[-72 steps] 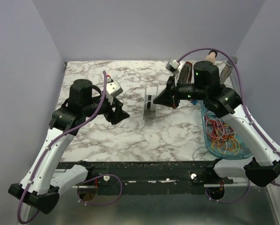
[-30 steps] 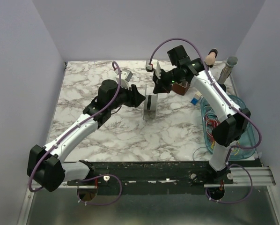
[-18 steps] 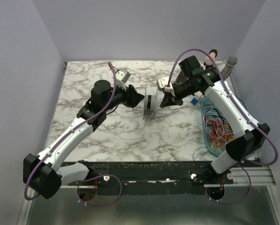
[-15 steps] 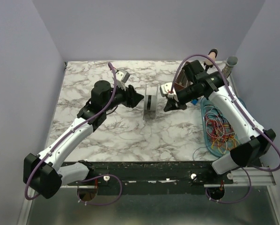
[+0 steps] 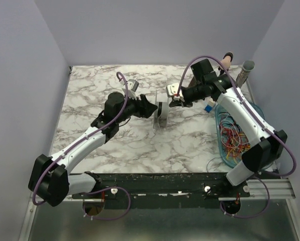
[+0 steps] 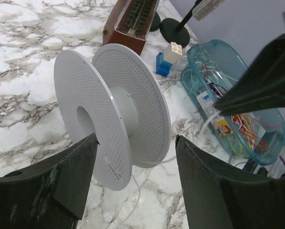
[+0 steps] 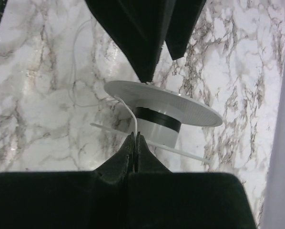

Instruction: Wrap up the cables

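Both arms have drawn in on the white spool (image 5: 161, 114) since the earliest view. Over the last half second the right pincer (image 5: 170, 99) has climbed from the spool's side to just above its far flange, while the left pincer (image 5: 150, 106) has edged nearer.

Seen from its own wrist, the left pincer stands with its fingers (image 6: 61, 181) wide apart. The spool stands on edge just ahead of them, in line with the gap, and the fingers do not touch it.

Its partner's tips are pressed together on a thin white strand (image 7: 130, 112), which curves up from the tips to the rim of the flange right in front of them. A black band (image 7: 157, 119) rings the hub there.

The cables (image 5: 235, 140), a red, orange, yellow and green tangle, lie in a clear teal bin (image 6: 218, 44), well behind the right pincer beside its forearm, and beyond the spool as the left pincer sees it. A brown metronome (image 6: 133, 21) stands past the spool.
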Motion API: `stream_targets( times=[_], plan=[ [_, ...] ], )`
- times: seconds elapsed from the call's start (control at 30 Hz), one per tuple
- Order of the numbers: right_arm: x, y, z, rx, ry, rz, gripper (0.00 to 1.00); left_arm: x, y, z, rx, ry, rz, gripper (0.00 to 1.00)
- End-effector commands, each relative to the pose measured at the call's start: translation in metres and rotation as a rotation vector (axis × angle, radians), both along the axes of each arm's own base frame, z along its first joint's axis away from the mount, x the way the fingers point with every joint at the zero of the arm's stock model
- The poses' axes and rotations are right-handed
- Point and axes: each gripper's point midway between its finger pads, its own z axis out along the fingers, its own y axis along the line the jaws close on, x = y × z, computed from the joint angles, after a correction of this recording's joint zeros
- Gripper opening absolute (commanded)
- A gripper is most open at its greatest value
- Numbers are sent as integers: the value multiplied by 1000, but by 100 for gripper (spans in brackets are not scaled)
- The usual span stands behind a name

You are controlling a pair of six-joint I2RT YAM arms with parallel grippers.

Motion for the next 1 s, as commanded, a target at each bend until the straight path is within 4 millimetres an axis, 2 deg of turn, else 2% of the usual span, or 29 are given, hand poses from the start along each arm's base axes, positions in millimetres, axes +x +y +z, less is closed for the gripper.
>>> stream_targets(
  times=[0.0,0.1,0.27,0.5,0.73,0.97],
  plan=[
    [31,27,12,69,-89,74,1,10,-3,22,-94,-55,41,74],
    [41,34,12,70,-85,97,1,10,-2,14,-76,-47,43,71],
    [60,41,-4,39,-86,116,1,3,-12,8,-95,-61,-30,70],
    [79,48,-19,13,-110,139,1,16,-9,-3,-78,-44,17,72],
    [79,53,-45,19,-45,162,1,14,-12,-12,-67,-38,-17,73],
    [78,57,-55,28,-19,176,1,27,-8,-31,27,-40,26,55]
  ],
)
